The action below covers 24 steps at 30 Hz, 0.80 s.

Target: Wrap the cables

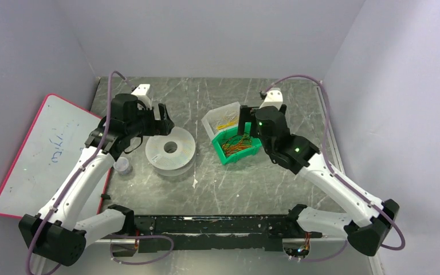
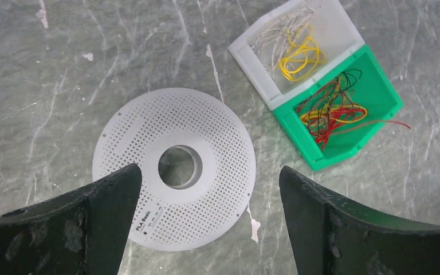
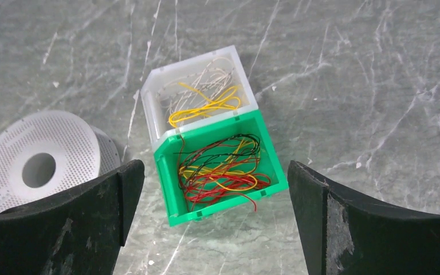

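Cables point(image 3: 220, 169) are a red, yellow and black tangle sitting loose in the green bin point(image 3: 169, 189) in the middle of my right wrist view. There's a few more yellow and pale ones in the white bin point(image 3: 150, 114) touching it just above, and both bins sit on the desk point(image 1: 235, 183) right of center in the top view. My right claw point(image 3: 213, 166) hangs over those bins, fingers wide apart with nothing between them, and my left claw point(image 2: 207, 172) is just as spread and empty above the perforated white spool point(image 2: 217, 132) lying flat left of the bins.
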{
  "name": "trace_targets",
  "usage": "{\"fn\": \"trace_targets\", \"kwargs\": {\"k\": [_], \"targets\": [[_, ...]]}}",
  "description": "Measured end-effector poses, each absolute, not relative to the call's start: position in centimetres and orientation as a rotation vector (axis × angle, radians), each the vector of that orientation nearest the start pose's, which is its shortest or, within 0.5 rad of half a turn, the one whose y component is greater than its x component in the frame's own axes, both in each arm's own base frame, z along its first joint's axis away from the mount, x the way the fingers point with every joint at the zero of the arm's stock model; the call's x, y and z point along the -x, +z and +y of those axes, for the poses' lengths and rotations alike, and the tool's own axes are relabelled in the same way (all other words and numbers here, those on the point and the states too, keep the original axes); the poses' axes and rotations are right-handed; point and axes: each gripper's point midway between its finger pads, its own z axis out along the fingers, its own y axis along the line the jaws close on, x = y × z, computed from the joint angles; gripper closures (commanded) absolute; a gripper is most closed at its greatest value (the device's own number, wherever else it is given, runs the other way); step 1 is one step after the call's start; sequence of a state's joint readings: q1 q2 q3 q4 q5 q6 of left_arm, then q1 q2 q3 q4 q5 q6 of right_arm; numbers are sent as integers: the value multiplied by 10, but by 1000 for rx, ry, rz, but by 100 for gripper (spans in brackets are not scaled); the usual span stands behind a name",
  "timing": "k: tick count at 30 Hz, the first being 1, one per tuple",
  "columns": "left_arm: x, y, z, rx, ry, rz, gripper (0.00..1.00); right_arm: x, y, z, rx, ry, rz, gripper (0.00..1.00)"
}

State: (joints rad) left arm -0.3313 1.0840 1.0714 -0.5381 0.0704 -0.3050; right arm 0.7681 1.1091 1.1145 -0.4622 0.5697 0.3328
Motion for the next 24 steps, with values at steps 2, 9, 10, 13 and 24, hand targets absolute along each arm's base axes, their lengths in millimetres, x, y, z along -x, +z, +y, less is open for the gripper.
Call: {"fn": "trace_targets", "kwargs": {"k": [2,9,10,13,24], "targets": [[-303,240,-134,-99,-468,2147,7,-296,285,167,45,154,1925,0],[-288,217,-142,-198,-525,2163,7,-298,272,160,4,87,1956,2],[-286,213,-144,-211,-538,2169,7,-299,266,160,5,77,1968,3],[-281,207,-148,-246,-572,2175,7,-300,252,162,7,59,2002,4],[-277,214,-153,-280,-609,2138,7,-308,196,197,-34,114,2170,7]]}}
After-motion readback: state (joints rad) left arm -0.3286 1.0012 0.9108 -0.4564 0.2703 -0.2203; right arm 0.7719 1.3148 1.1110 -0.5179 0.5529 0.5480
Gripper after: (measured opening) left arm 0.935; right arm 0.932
